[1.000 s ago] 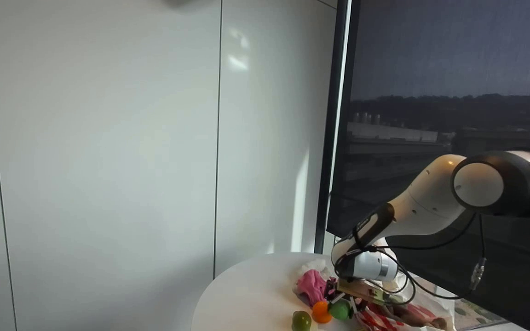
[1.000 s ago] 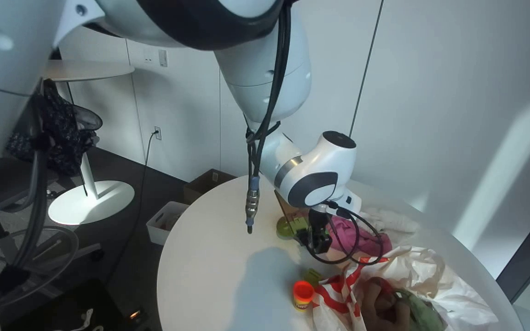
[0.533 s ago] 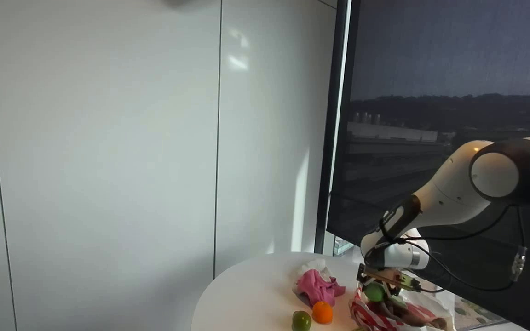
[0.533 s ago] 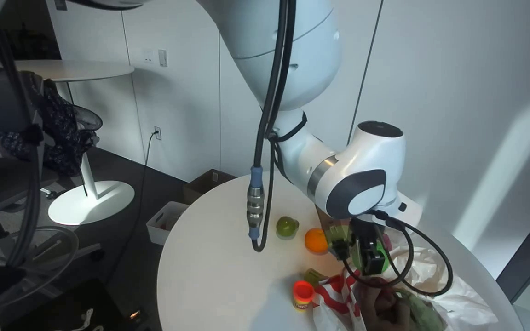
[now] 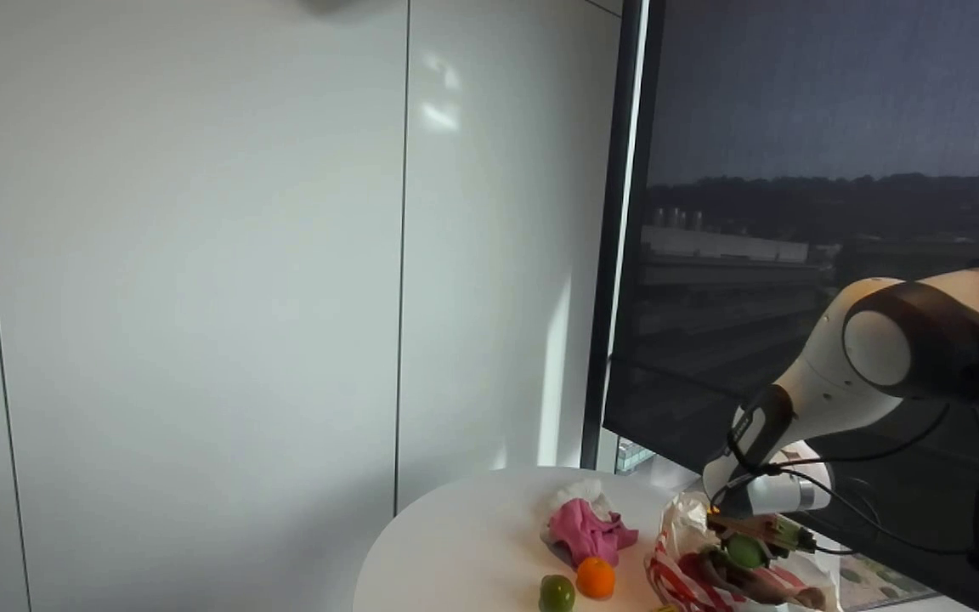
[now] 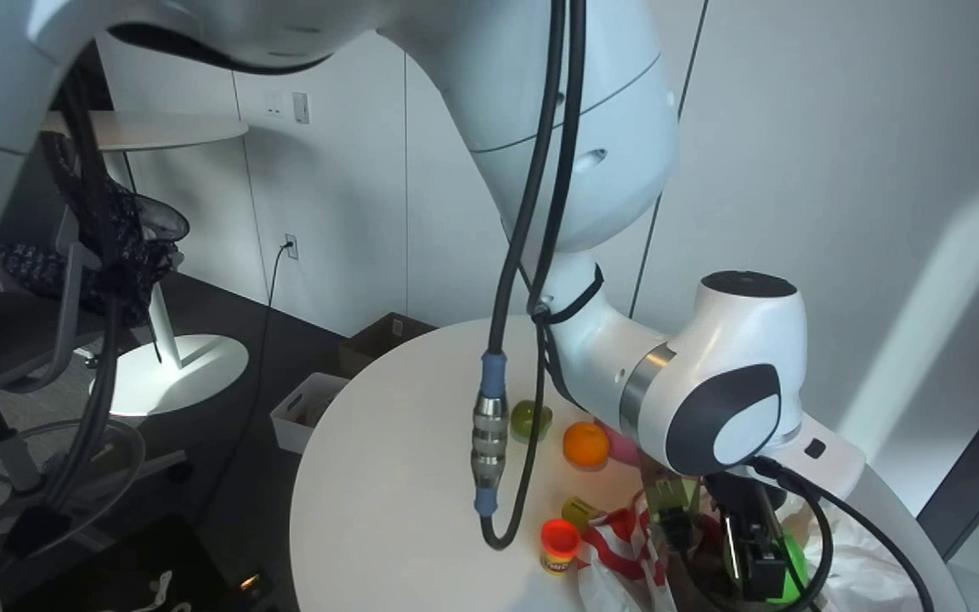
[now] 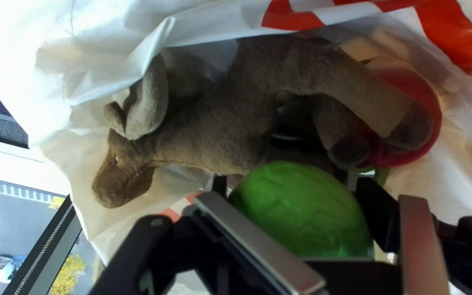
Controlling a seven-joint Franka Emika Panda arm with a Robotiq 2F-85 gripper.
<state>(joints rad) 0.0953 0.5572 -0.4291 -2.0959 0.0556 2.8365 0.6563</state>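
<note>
Wrist view: tool (image 7: 295,194), closed upon a green ball (image 7: 301,213), gripped from either side at the mouth of a bag (image 7: 219,28); plush toy (image 7: 219,131) inside. Ball: creased; judged light, yielding, hardly fragile, perhaps slippery; best hold, opposite sides at widest girth.
In an exterior view: ball over the bag; orange (image 5: 596,578) and green fruit (image 5: 557,593) on the counter (image 5: 455,544).
In an exterior view: ball partly hidden by the tool; red-lidded tub (image 6: 559,544) beside the bag.

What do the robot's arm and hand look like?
The arm is white and rounded, with dark panels. Black cables run along it, with a silver, blue-ended connector. The gripper is black, with silvery bars on its fingers.
</note>
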